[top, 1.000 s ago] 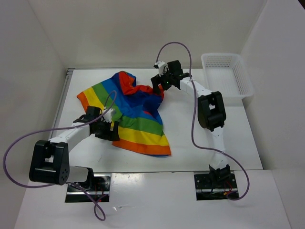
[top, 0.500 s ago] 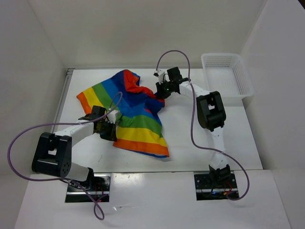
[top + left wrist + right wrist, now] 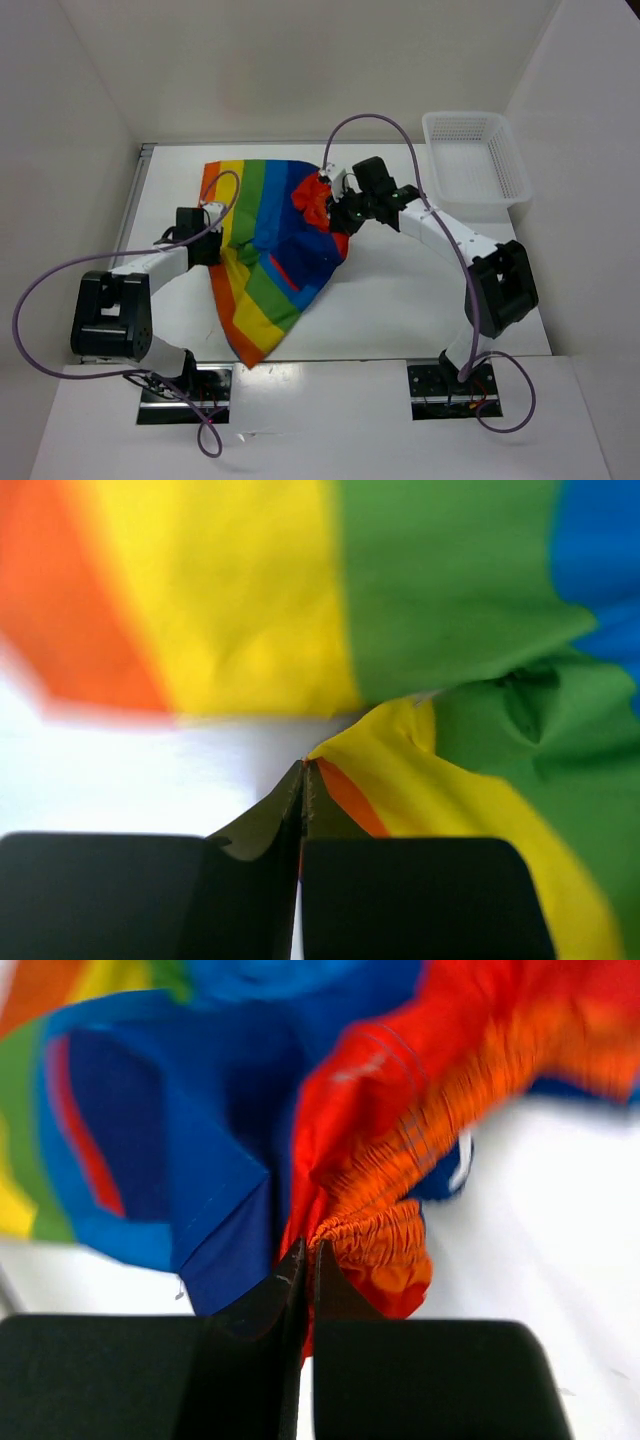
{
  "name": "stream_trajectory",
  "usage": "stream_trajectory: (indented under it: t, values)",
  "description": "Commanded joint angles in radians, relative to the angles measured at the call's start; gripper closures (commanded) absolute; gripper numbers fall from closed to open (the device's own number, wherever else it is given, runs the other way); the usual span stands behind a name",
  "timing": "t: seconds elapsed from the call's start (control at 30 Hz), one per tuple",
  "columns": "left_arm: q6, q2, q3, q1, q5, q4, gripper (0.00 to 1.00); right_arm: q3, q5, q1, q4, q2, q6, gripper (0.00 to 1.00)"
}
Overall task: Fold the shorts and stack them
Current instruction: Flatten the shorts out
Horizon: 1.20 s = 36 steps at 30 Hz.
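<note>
The rainbow-striped shorts lie partly on the white table, raised at my right gripper, with a pointed end drooping toward the near edge. My left gripper is shut on the orange and yellow hem of the shorts, seen pinched at its fingertips in the left wrist view. My right gripper is shut on the gathered red-orange waistband, with its fingertips closed over the cloth. Blue and navy folds hang to the left of that grip.
A white mesh basket stands at the back right of the table. White walls close in the left, back and right sides. Purple cables loop from both arms.
Both grippers closed on the shorts and the right one lifted its side. The cloth, which lay crumpled on the table, now lies partly on it, raised at the right gripper, and the right arm has swung out to the right.
</note>
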Motion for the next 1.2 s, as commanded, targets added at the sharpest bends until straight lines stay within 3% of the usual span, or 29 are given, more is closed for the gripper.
stream_trajectory:
  t: [0.0,0.13,0.2,0.27,0.33,0.37,0.47,0.6,0.73,0.9,1.07,1.17]
  values:
    - [0.004,0.012,0.093,0.097,-0.145,0.149,1.0,-0.001,-0.036,0.018,0.05,-0.051,0.14,1.0]
    - [0.004,0.032,0.197,0.175,-0.23,0.214,1.0,0.119,0.048,0.018,0.176,-0.002,0.364,1.0]
    - [0.004,0.041,0.234,0.185,-0.267,0.226,1.0,0.168,0.097,0.018,0.201,0.064,0.426,0.85]
    - [0.004,0.041,0.255,0.176,-0.276,0.226,1.0,0.246,0.137,0.018,0.211,0.144,0.483,0.81]
    - [0.004,0.012,0.255,0.15,-0.276,0.194,0.45,0.332,0.199,0.018,0.211,0.199,0.471,0.47]
    - [0.004,-0.001,0.265,0.134,-0.276,0.139,0.31,0.361,0.226,0.018,0.211,0.225,0.433,0.35]
    - [0.004,-0.096,0.265,0.071,-0.224,-0.027,0.19,0.472,0.326,0.018,0.211,0.299,0.319,0.29]
    - [0.004,-0.344,0.219,0.002,-0.037,-0.318,0.18,0.442,0.388,0.007,0.211,0.276,0.198,0.32]
    - [0.004,-0.514,-0.005,-0.088,-0.142,-0.497,0.23,0.285,0.222,-0.059,0.133,0.201,0.124,0.35]
    - [0.004,-0.514,-0.143,-0.088,-0.254,-0.602,0.26,0.066,0.121,-0.068,0.115,0.135,0.104,0.35]
    - [0.004,-0.45,-0.2,-0.088,-0.296,-0.559,0.2,0.039,0.018,-0.068,0.127,0.179,0.093,0.32]
    - [0.004,-0.43,-0.211,-0.088,-0.296,-0.585,0.2,0.052,-0.054,-0.059,0.067,0.224,0.0,0.29]
